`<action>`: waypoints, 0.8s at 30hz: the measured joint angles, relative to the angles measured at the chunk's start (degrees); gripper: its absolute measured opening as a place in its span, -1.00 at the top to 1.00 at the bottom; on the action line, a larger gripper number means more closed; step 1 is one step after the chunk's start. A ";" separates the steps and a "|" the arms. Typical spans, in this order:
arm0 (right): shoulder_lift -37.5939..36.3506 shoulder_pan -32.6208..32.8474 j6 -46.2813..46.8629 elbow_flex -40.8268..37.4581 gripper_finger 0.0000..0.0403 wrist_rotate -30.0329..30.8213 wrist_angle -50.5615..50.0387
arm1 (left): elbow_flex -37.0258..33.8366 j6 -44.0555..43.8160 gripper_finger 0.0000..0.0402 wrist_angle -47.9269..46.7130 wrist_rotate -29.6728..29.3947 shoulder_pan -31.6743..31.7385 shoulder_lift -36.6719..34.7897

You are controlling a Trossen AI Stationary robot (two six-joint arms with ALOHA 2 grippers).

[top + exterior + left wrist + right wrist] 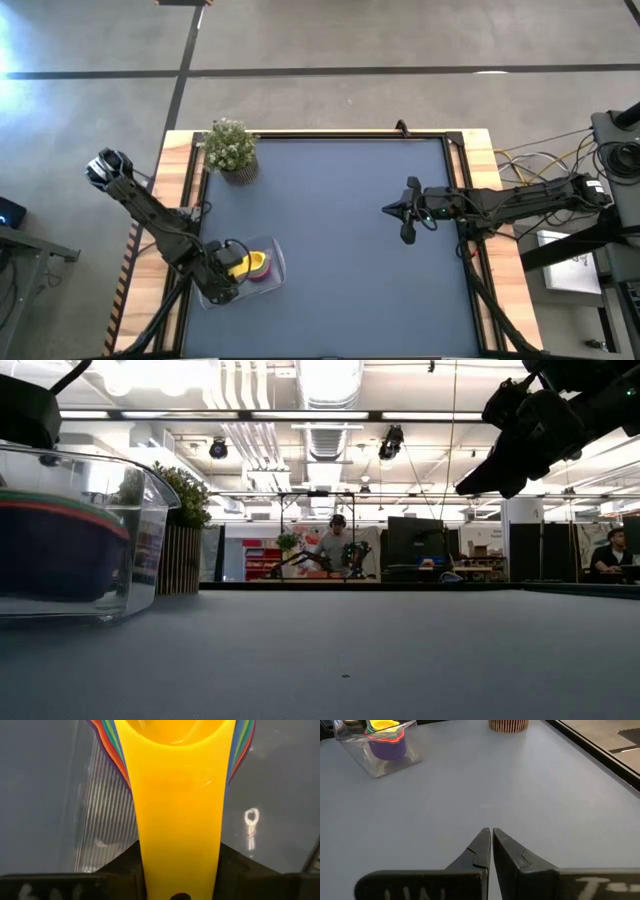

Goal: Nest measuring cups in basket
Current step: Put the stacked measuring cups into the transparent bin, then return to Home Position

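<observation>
Measuring cups (387,740): nested stack, yellow cup (177,795) on top, purple at bottom, inside clear basket (275,268) at desk's near-left corner. Judged light, stiff plastic, smooth and likely slippery; flat handle best hold, not round bowl.

Left gripper (228,266) at basket; fingers (120,870) part-open and opening, on both sides of yellow handle.

Right gripper (491,845) hovers above bare desk (340,200) at right side, well apart from basket; fingers fully closed, holding nothing.

Potted plant (231,150) at far-left corner.

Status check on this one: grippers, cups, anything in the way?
Left gripper opening around yellow cup handle, stack nested in basket. Right gripper shut, empty, above the table. Plant well clear.
</observation>
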 joint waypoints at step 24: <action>0.01 -0.01 0.02 0.02 0.96 -0.04 0.43 | 31.91 11.78 -0.16 -29.08 -35.09 -0.57 0.21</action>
